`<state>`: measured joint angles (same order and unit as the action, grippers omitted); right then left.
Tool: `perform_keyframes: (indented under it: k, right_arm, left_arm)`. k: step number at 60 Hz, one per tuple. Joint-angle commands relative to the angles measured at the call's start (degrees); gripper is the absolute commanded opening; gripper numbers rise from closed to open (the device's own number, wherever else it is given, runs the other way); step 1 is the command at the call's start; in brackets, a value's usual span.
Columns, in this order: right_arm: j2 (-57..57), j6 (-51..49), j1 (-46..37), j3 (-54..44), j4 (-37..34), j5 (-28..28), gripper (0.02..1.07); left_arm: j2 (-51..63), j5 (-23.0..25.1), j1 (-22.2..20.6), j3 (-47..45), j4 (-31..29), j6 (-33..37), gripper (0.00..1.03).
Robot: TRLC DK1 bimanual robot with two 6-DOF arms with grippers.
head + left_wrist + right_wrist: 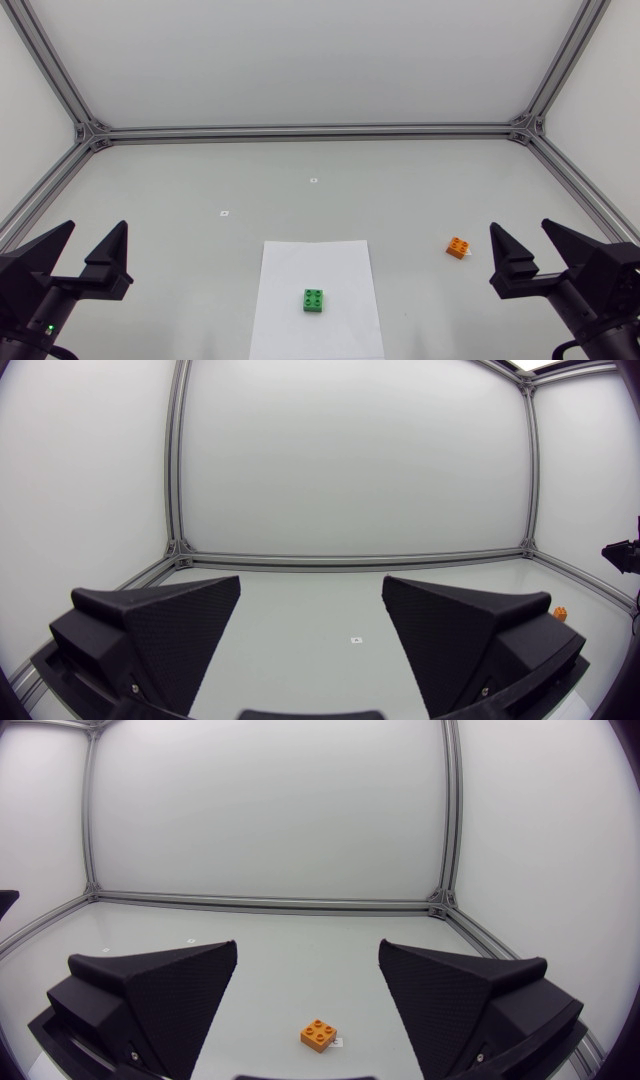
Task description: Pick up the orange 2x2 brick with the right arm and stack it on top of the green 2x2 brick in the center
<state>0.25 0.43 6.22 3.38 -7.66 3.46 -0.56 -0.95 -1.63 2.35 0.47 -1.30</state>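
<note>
- The orange brick (pixel 459 247) sits on the bare table (pixel 180 180), on my right side. It is well apart from the sheet of paper (pixel 330 265) and near the right gripper (pixel 521 226).
- In the right wrist view the orange brick (pixel 319 1034) lies on the table ahead of the right gripper (pixel 307 946), roughly in line with the gap between the fingers. Nothing touches it, and its four studs face up.
- A small white tag (pixel 338 1042) lies just beside the orange brick. Any print on it is too small to read.
- The green brick (pixel 314 300) rests on the sheet of paper, studs up, in the middle of the table near the front edge.
- The right gripper's jaws are spread wide and hold nothing.
- The left gripper (pixel 96 228) hangs over the table's left front corner, its jaws also released and empty. A small green light (pixel 47 327) glows on that arm.
- From the left wrist view the left gripper (pixel 311 582) looks across the table, and the orange brick (pixel 560 614) shows as a speck far off to the side.
- Two small white markers (pixel 313 180) (pixel 224 213) lie on the table beyond the paper, their markings too small to read.
</note>
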Motion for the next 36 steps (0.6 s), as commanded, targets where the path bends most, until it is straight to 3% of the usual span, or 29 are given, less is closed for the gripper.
perform_keyframes:
  k: [1,36]
  right_arm:
    - [-0.6,0.1,-0.3,-0.4,-2.7,0.7,1.03]
    - [0.9,1.4,0.4,5.4,-0.5,-0.4,1.02]
  left_arm:
    - [-0.2,0.2,0.0,-2.3,-0.6,0.3,0.99]
    - [-0.2,0.2,0.0,-2.3,-0.6,0.3,0.99]
